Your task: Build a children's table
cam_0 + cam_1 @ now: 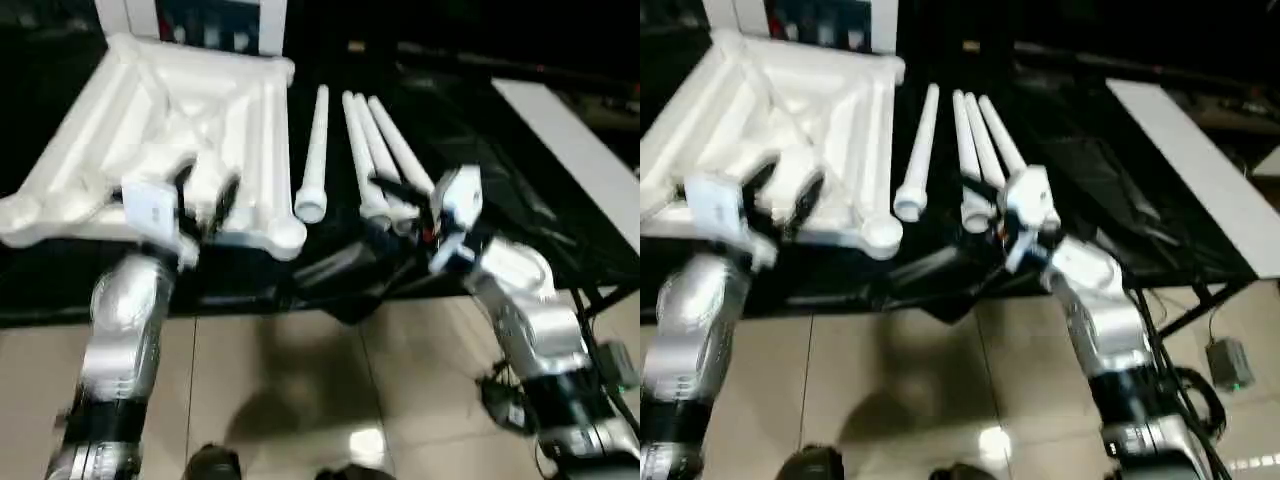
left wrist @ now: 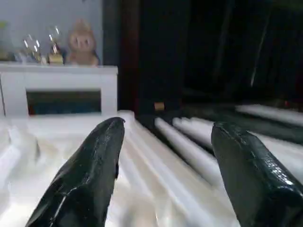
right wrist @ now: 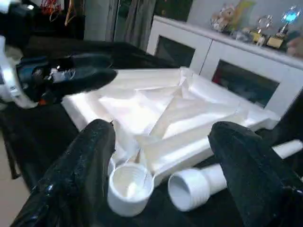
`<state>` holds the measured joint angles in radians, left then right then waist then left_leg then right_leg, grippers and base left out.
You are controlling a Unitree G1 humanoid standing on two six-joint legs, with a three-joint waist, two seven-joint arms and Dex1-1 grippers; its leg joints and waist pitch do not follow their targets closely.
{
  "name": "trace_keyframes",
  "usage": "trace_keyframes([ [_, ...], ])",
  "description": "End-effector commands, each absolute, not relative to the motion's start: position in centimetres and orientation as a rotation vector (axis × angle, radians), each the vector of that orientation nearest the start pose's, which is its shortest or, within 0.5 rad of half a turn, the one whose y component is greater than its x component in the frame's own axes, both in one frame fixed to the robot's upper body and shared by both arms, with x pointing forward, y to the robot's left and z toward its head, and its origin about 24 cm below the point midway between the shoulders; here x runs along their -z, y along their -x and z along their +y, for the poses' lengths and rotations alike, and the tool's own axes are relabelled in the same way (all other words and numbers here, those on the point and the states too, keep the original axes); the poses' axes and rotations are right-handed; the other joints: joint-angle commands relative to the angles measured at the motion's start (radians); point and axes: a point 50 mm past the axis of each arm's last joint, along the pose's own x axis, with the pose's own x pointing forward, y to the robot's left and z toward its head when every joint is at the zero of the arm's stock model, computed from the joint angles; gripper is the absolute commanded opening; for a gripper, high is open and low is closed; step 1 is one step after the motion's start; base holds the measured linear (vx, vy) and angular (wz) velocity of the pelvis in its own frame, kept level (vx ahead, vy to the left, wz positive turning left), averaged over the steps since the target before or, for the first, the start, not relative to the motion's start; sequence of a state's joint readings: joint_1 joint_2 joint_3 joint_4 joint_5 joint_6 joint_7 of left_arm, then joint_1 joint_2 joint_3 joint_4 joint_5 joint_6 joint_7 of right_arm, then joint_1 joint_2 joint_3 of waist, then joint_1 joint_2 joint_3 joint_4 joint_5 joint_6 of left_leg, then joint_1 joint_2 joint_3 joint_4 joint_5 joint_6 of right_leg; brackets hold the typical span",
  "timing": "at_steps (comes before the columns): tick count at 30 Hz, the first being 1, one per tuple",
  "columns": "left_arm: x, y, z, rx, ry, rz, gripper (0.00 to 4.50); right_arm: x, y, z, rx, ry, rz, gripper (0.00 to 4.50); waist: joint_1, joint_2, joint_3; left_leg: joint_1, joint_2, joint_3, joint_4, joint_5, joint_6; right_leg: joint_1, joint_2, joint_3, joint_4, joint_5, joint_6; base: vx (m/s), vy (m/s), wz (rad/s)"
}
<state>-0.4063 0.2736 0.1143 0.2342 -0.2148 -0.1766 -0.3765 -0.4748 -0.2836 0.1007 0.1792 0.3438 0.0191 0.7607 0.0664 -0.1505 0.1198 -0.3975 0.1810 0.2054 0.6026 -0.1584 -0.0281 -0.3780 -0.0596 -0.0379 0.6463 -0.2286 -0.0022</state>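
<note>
Nearest, over the tiled floor [image 1: 280, 380], both silver forearms reach toward the black desk [image 1: 470, 150]. Left tool [image 1: 205, 200]: fingers spread wide, empty, poised above the near edge of the tabletop [image 1: 150, 110]. Right tool [image 3: 156, 165]: likewise wide and empty, hovering by the flared ends of the grouped legs [image 1: 385, 155]. Tabletop: white plastic, lying ribbed underside up on the desk's left part, presumably so the round corner sockets [image 3: 128, 187] face upward to receive legs. Single leg [image 1: 315, 150]: just beside the tabletop, apart from the other three. Flat white board [image 1: 570, 140]: far right, unused. White cabinet [image 2: 61, 90] behind.
</note>
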Motion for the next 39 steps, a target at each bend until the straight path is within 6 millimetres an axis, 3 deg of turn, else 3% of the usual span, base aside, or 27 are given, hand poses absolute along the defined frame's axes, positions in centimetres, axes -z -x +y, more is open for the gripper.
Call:
trace_keyframes([
  [1,-13.0,-33.1,18.3,0.366,-0.071,-0.323,3.32,-12.8,-32.1,-13.2,-0.867,0.053,-0.216,3.53,0.006,0.043,-0.097,0.049,0.061,-0.034,-0.075,-0.216,-0.084,0.018,-0.087,0.045,-0.076,-0.089,-0.178,0.0,0.0,0.0],
  [2,-13.0,-33.8,18.1,0.389,-0.078,-0.308,3.32,-12.4,-32.3,-13.4,-0.838,0.059,-0.208,3.53,0.009,0.041,-0.1,0.053,0.058,-0.032,-0.074,-0.228,-0.09,0.013,-0.085,0.045,-0.079,-0.09,-0.172,0.0,0.0,0.0],
  [3,-13.0,-34.1,18.0,0.405,-0.091,-0.298,3.32,-12.3,-32.4,-13.4,-0.828,0.05,-0.203,3.53,0.014,0.052,-0.103,0.052,0.058,-0.035,-0.074,-0.23,-0.095,0.016,-0.087,0.045,-0.076,-0.083,-0.172,0.0,0.0,0.0],
  [4,-12.9,-34.5,18.1,0.404,-0.119,-0.279,3.32,-12.1,-32.5,-13.4,-0.821,0.039,-0.197,3.53,0.017,0.045,-0.106,0.045,0.057,-0.036,-0.075,-0.223,-0.093,0.022,-0.087,0.045,-0.076,-0.065,-0.168,0.0,0.0,0.0],
  [6,-12.3,-35.5,18.5,0.412,-0.135,-0.21,3.32,-11.5,-32.7,-13.5,-0.793,0.036,-0.186,3.53,0.023,0.049,-0.112,0.046,0.055,-0.035,-0.072,-0.207,-0.084,0.022,-0.087,0.045,-0.072,-0.027,-0.17,0.0,0.0,0.0],
  [8,-12.1,-36.9,19.4,0.356,-0.176,-0.171,3.32,-10.6,-33.1,-13.9,-0.752,0.033,-0.167,3.53,0.03,0.071,-0.117,0.048,0.052,-0.035,-0.069,-0.201,-0.081,0.021,-0.088,0.045,-0.071,0.012,-0.181,0.0,0.0,0.0],
  [9,-12.2,-37.2,19.5,0.346,-0.185,-0.17,3.32,-10.5,-33.1,-13.9,-0.746,0.03,-0.164,3.53,0.029,0.066,-0.116,0.049,0.05,-0.033,-0.069,-0.206,-0.077,0.019,-0.084,0.045,-0.075,0.014,-0.178,0.0,0.0,0.0],
  [10,-12.2,-37.3,19.5,0.343,-0.188,-0.169,3.32,-10.4,-33.1,-13.9,-0.744,0.03,-0.162,3.53,0.033,0.064,-0.121,0.044,0.053,-0.038,-0.07,-0.197,-0.074,0.029,-0.088,0.043,-0.068,0.036,-0.187,0.0,0.0,0.0],
  [15,-13.2,-38.9,18.4,0.387,-0.184,-0.132,3.32,-10.2,-33.1,-14.1,-0.738,0.014,-0.163,3.53,0.045,0.087,-0.126,0.044,0.056,-0.037,-0.065,-0.157,-0.044,0.032,-0.091,0.04,-0.055,0.136,-0.235,0.0,0.0,0.0],
  [18,-13.0,-39.2,17.8,0.408,-0.134,-0.092,3.32,-10.0,-33.0,-14.1,-0.735,0.015,-0.163,3.53,0.053,0.086,-0.125,0.043,0.056,-0.035,-0.065,-0.174,-0.029,0.034,-0.094,0.038,-0.057,0.129,-0.259,0.0,0.0,0.0],
  [19,-12.7,-39.3,17.4,0.448,-0.127,-0.075,3.32,-9.8,-33.0,-14.0,-0.731,0.016,-0.161,3.53,0.054,0.098,-0.123,0.041,0.056,-0.038,-0.066,-0.179,-0.028,0.034,-0.097,0.039,-0.058,0.119,-0.261,0.0,0.0,0.0],
  [20,-12.6,-39.3,17.3,0.451,-0.127,-0.074,3.32,-9.8,-33.0,-13.9,-0.73,0.016,-0.16,3.53,0.052,0.095,-0.123,0.041,0.056,-0.037,-0.067,-0.196,-0.027,0.035,-0.094,0.04,-0.063,0.098,-0.258,0.0,0.0,0.0],
  [21,-12.2,-39.2,16.9,0.477,-0.123,-0.057,3.32,-9.7,-33.0,-13.7,-0.725,0.017,-0.156,3.53,0.053,0.111,-0.123,0.041,0.056,-0.039,-0.067,-0.202,-0.03,0.035,-0.096,0.04,-0.061,0.093,-0.259,0.0,0.0,0.0],
  [22,-12.0,-39.1,16.7,0.49,-0.11,-0.05,3.32,-9.7,-33.0,-13.7,-0.723,0.017,-0.154,3.53,0.051,0.101,-0.123,0.041,0.057,-0.038,-0.068,-0.214,-0.03,0.036,-0.096,0.04,-0.066,0.076,-0.26,0.0,0.0,0.0],
  [25,-11.6,-38.2,15.1,0.613,-0.007,-0.077,3.32,-9.5,-32.9,-13.4,-0.702,0.015,-0.137,3.53,0.056,0.107,-0.124,0.037,0.06,-0.039,-0.067,-0.204,-0.022,0.037,-0.103,0.039,-0.066,0.056,-0.285,0.0,0.0,0.0],
  [28,-10.9,-34.6,14.0,0.787,0.033,-0.111,3.32,-9.7,-32.7,-13.0,-0.69,0.004,-0.133,3.53,0.054,0.099,-0.128,0.032,0.072,-0.038,-0.069,-0.184,-0.003,0.041,-0.104,0.037,-0.053,0.093,-0.307,0.0,0.0,0.0],
  [29,-10.4,-33.3,14.0,0.814,-0.001,-0.102,3.32,-9.8,-32.6,-13.0,-0.691,0.002,-0.134,3.53,0.045,0.089,-0.126,0.025,0.065,-0.034,-0.07,-0.167,0.013,0.04,-0.093,0.036,-0.058,0.083,-0.288,0.0,0.0,0.0],
  [30,-9.7,-32.2,14.3,0.83,-0.034,-0.083,3.32,-9.9,-32.6,-13.0,-0.692,0.004,-0.132,3.53,0.049,0.099,-0.128,0.031,0.068,-0.036,-0.068,-0.168,0.011,0.038,-0.098,0.036,-0.055,0.074,-0.282,0.0,0.0,0.0],
  [31,-9.4,-31.8,14.5,0.839,-0.055,-0.072,3.32,-9.9,-32.6,-13.0,-0.696,0.009,-0.131,3.53,0.045,0.092,-0.123,0.029,0.068,-0.035,-0.07,-0.171,0.016,0.035,-0.096,0.037,-0.061,0.03,-0.264,0.0,0.0,0.0],
  [32,-8.7,-31.1,15.1,0.844,-0.118,-0.055,3.32,-9.8,-32.7,-12.9,-0.707,0.022,-0.125,3.53,0.042,0.075,-0.117,0.031,0.065,-0.029,-0.07,-0.187,0.015,0.029,-0.093,0.039,-0.072,-0.042,-0.241,0.0,0.0,0.0],
  [33,-8.4,-30.9,15.5,0.841,-0.157,-0.049,3.32,-9.7,-32.7,-12.8,-0.714,0.029,-0.121,3.53,0.044,0.084,-0.116,0.034,0.064,-0.03,-0.071,-0.196,0.011,0.026,-0.093,0.041,-0.078,-0.079,-0.227,0.0,0.0,0.0],
  [34,-7.9,-30.9,16.8,0.838,-0.273,-0.042,3.32,-9.4,-32.9,-12.6,-0.738,0.054,-0.107,3.53,0.042,0.065,-0.109,0.034,0.063,-0.029,-0.075,-0.212,0.003,0.022,-0.091,0.043,-0.089,-0.153,-0.196,0.0,0.0,0.0],
  [35,-8.2,-31.6,17.0,0.834,-0.302,-0.048,3.32,-9.3,-33.2,-12.4,-0.747,0.066,-0.1,3.53,0.042,0.056,-0.106,0.039,0.064,-0.027,-0.078,-0.23,-0.018,0.018,-0.092,0.043,-0.094,-0.208,-0.169,0.0,0.0,0.0],
  [36,-8.6,-32.2,16.9,0.846,-0.304,-0.051,3.32,-9.2,-33.3,-12.4,-0.751,0.074,-0.096,3.53,0.043,0.063,-0.104,0.04,0.062,-0.029,-0.08,-0.238,-0.026,0.014,-0.092,0.043,-0.097,-0.236,-0.158,0.0,0.0,0.0],
  [37,-8.7,-32.4,16.8,0.853,-0.303,-0.05,3.32,-9.2,-33.4,-12.3,-0.752,0.077,-0.096,3.53,0.049,0.075,-0.104,0.058,0.066,-0.028,-0.081,-0.289,-0.059,0.0,-0.095,0.043,-0.102,-0.28,-0.155,0.0,0.0,0.0],
  [38,-9.5,-33.0,15.9,0.894,-0.303,-0.041,3.32,-9.4,-33.9,-12.0,-0.752,0.08,-0.095,3.53,0.045,0.033,-0.101,0.051,0.068,-0.03,-0.083,-0.299,-0.07,0.004,-0.097,0.038,-0.097,-0.305,-0.157,0.0,0.0,0.0],
  [39,-9.6,-32.9,15.2,0.932,-0.31,-0.02,3.32,-9.6,-34.2,-11.8,-0.751,0.076,-0.096,3.53,0.053,0.041,-0.101,0.053,0.069,-0.032,-0.085,-0.303,-0.074,0.003,-0.103,0.037,-0.097,-0.317,-0.157,0.0,0.0,0.0],
])
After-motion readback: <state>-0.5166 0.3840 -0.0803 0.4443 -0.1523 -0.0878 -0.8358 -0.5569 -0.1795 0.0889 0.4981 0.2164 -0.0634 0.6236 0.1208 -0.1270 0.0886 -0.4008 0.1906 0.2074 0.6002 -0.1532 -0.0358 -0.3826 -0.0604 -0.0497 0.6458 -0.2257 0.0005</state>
